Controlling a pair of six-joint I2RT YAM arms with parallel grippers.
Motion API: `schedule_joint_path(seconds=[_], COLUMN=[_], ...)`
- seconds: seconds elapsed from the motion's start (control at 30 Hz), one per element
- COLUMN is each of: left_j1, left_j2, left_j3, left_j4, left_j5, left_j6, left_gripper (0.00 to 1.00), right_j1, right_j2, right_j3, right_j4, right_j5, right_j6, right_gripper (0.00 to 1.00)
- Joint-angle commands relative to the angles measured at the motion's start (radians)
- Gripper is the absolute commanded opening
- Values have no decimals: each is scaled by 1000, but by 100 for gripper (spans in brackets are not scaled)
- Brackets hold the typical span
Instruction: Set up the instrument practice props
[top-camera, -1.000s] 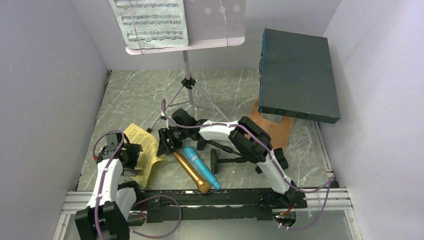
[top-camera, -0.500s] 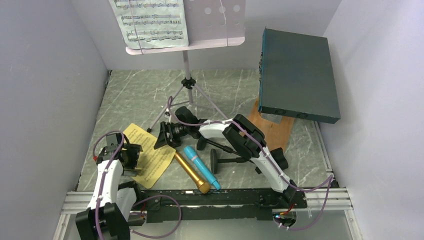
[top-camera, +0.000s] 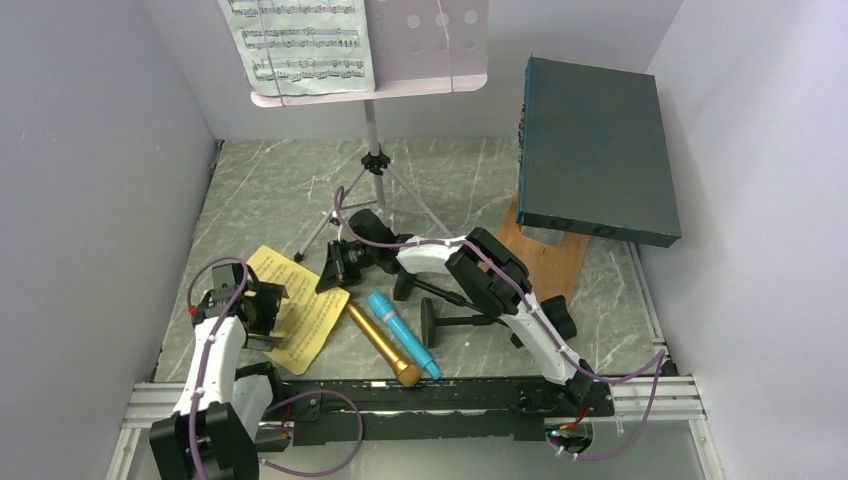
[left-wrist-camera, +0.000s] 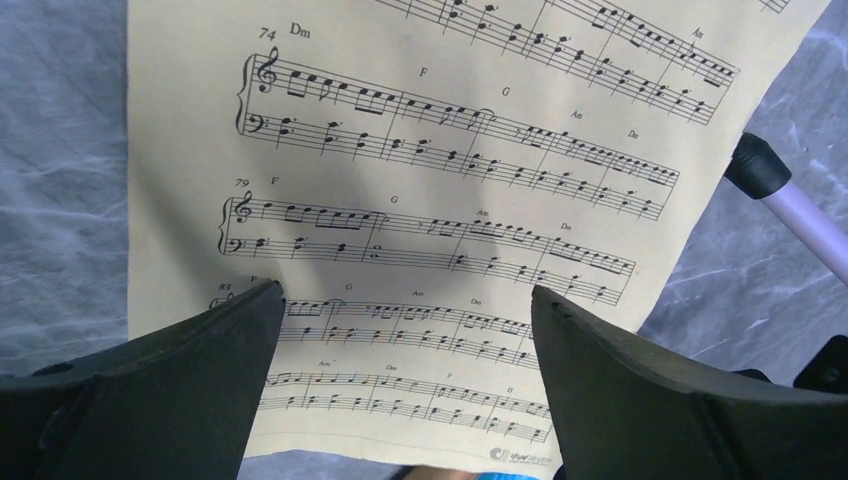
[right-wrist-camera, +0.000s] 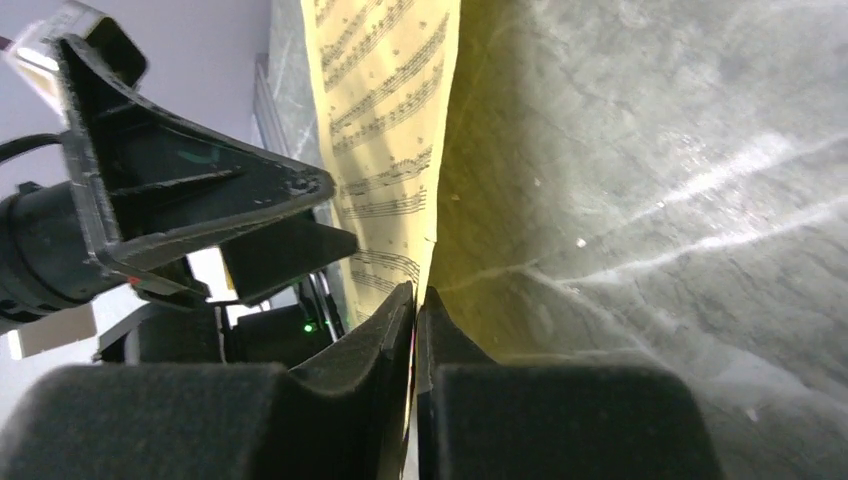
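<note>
A yellow sheet-music page (top-camera: 300, 312) lies on the marble floor at the front left. My right gripper (top-camera: 333, 270) is shut on its right edge; in the right wrist view the fingertips (right-wrist-camera: 415, 297) pinch the page (right-wrist-camera: 395, 120) edge-on. My left gripper (top-camera: 262, 310) hovers open over the page's left part, and in the left wrist view the printed page (left-wrist-camera: 430, 200) fills the space between the spread fingers (left-wrist-camera: 405, 295). The pale perforated music desk (top-camera: 430, 45) on silver tripod legs (top-camera: 372, 170) carries a white page (top-camera: 300, 40). Gold (top-camera: 382, 343) and blue (top-camera: 402, 332) microphones lie side by side.
Two black round-based mic holders (top-camera: 448, 318) lie on their sides under the right arm. A dark teal box (top-camera: 595, 150) leans on a brown wooden board (top-camera: 545, 258) at the back right. One rubber-tipped tripod leg (left-wrist-camera: 790, 200) ends beside the yellow page.
My right gripper has closed on the yellow page's edge and shifted slightly back. The left gripper has opened wider, and the page's crumpled corner has flattened.
</note>
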Motion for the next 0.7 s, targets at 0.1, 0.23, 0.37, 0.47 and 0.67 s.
schedule_joint_path(seconds=[0.1, 0.23, 0.37, 0.47, 0.67], left_j1=[-2, -1, -2, -1, -2], left_j2=[-10, -15, -17, -16, -33], left_j3=[120, 208, 316, 422, 604], left_j4=[-106, -141, -155, -170, -122], left_j5=[-50, -40, -18, 43, 314], left_j6=[85, 140, 244, 330, 501], left_gripper=[100, 99, 99, 99, 99], right_j1=[32, 37, 53, 67, 55], right_j2=[-158, -243, -326, -411, -594], right_j3=[-104, -176, -176, -202, -261], right_j4=[-5, 28, -42, -87, -166], right_j5=[144, 165, 198, 268, 406], right_j6=[-109, -154, -288, -389, -538], right_gripper=[0, 0, 0, 0, 0])
